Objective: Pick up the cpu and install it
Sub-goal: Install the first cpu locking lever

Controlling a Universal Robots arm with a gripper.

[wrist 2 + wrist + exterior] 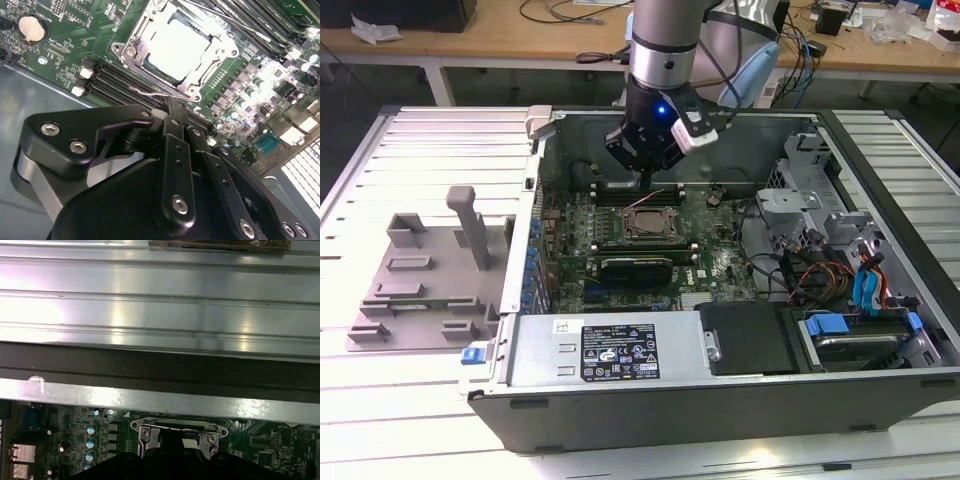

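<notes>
With the cpu (176, 47) seated flat in the socket (150, 30), gripper (172, 107) sits just beyond its edge, fingers pinched together, holding nothing.

I can read no text anywhere around me. In the exterior view, a black label with white print (620, 352) sits on the silver power supply box (605, 348), and a small white sticker (568, 327) lies just beside it on the same box; the print on both is too small to make out.
</notes>
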